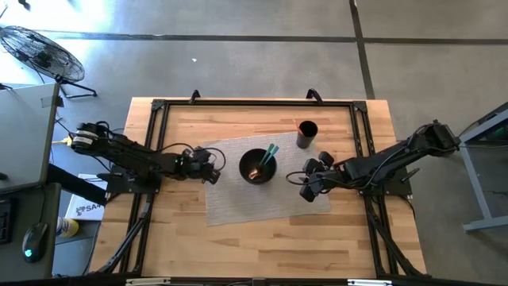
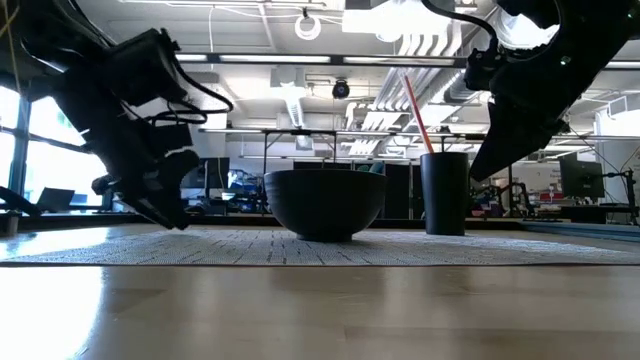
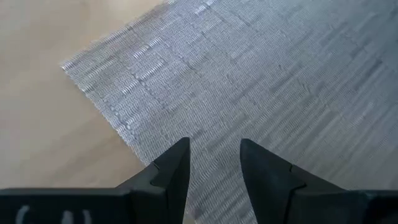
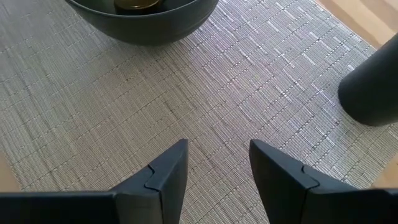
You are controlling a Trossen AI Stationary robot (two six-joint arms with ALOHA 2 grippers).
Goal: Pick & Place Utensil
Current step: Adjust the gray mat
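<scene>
A dark bowl [image 1: 258,167] sits on the middle of a grey woven placemat [image 1: 238,199]; a teal-handled utensil [image 1: 270,153] leans inside it on the rim, over something golden. A black cup [image 1: 306,133] with a red straw stands on the mat's far right corner. My left gripper [image 1: 213,176] hovers open over the mat's left edge, left of the bowl. My right gripper [image 1: 308,191] hovers open over the mat's right part, right of the bowl. In the right wrist view the bowl [image 4: 143,18] and cup [image 4: 373,87] lie ahead of the open fingers.
The mat lies on a wooden table [image 1: 262,246] with a black frame rail [image 1: 254,102] along its far edge. Bare wood lies along the near side. A fan [image 1: 40,52] and a desk with a mouse stand off the table's left.
</scene>
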